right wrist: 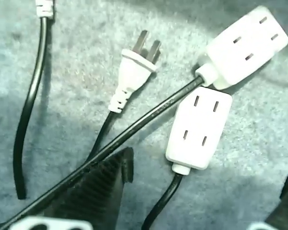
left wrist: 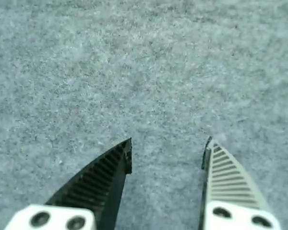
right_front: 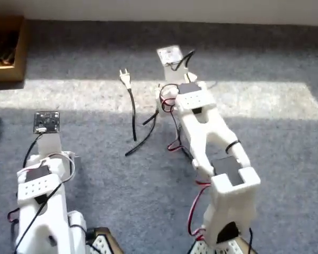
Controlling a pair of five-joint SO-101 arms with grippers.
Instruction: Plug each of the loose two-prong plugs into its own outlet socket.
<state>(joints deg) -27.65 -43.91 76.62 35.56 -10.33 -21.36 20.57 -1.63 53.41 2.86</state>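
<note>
**High view.** Two arms are seen on a grey carpet (right_front: pixel 265 63). The left arm (right_front: pixel 42 196) is held back at the near left. The right arm (right_front: pixel 206 132) is stretched towards the far centre. A white two-prong first plug (right_front: pixel 125 78) is found loose on the carpet, to the left of the right arm's wrist, with its black cord (right_front: pixel 133 114) trailing towards the near side. A wooden box (right_front: pixel 8 50) is noted at the far left edge.

**Left wrist view.** The left gripper (left wrist: pixel 168 146) is seen spread wide over bare carpet – nothing is held between the black finger and the white one.

**Right wrist view.** The right gripper (right wrist: pixel 209 165) is likewise opened wide and nothing is gripped. A second plug (right wrist: pixel 134 69) is found lying flat, unplugged, its two prongs pointed away from the gripper. Two white outlet sockets are recorded just beside it – one socket (right wrist: pixel 245 43) farther from the gripper, the other socket (right wrist: pixel 199 127) between the fingers. The farther socket's cord (right wrist: pixel 149 120) is laid across the second plug's cord and over the black finger (right wrist: pixel 98 189). No socket is occupied.
</note>
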